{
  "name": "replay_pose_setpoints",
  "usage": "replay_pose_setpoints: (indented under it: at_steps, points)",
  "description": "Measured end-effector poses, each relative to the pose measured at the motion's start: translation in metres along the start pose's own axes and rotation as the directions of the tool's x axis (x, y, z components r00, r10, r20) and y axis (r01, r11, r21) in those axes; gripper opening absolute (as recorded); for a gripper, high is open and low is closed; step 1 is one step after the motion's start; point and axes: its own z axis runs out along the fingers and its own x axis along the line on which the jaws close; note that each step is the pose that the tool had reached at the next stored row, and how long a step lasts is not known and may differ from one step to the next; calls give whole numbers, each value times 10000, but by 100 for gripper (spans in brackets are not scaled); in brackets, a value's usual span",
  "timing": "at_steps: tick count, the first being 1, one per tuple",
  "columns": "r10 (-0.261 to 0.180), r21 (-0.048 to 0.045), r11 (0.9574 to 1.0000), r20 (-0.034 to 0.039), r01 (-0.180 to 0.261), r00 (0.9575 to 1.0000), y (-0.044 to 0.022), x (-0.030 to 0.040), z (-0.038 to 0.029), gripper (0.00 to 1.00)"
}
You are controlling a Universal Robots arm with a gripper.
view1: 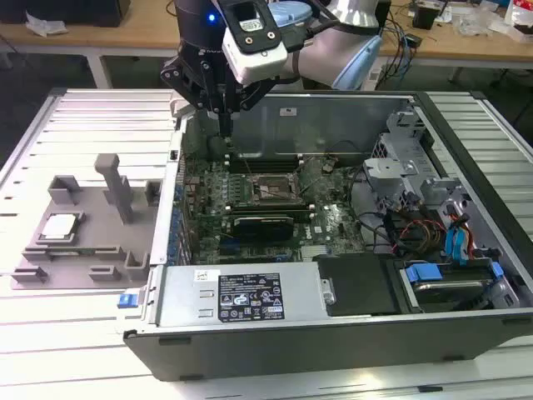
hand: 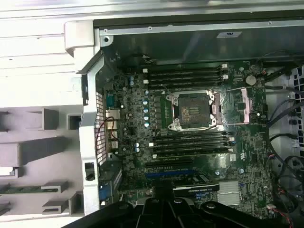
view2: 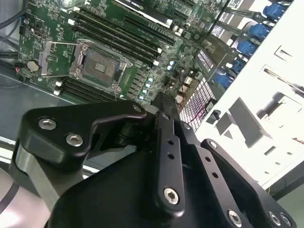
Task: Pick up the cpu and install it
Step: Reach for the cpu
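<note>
over the back corner of the open computer case [view1: 250,333], on the exterior view's left, the gripper [view1: 225,125] hangs clenched on nothing, its tips well above the motherboard [view1: 208,196]. the cpu [view1: 60,227] lies flat on the grey tray [view1: 92,268], near the tray's edge farthest from the case and well apart from the gripper. as i judge it, a low sweep toward the chip could clip the case's side wall [view1: 165,225] or the tray's upright blocks [view1: 117,187], which stand between. an off-centre grasp could let the chip slip, and seating it skewed in the open socket [hand: 192,111] could bend contacts. ram slots [hand: 183,76] flank the socket, with a graphics card [view1: 262,225] just beside them. loose cables [view1: 416,229] crowd the case's far side.
</note>
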Motion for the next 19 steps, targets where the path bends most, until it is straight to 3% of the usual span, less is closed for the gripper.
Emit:
replay_pose_setpoints:
  at_steps: [8,19]
  points:
    - [1,1,10000,0,-1,10000,0,8,-1,11]
    - [-1,0,10000,14,1,10000,0,112,-3,11]
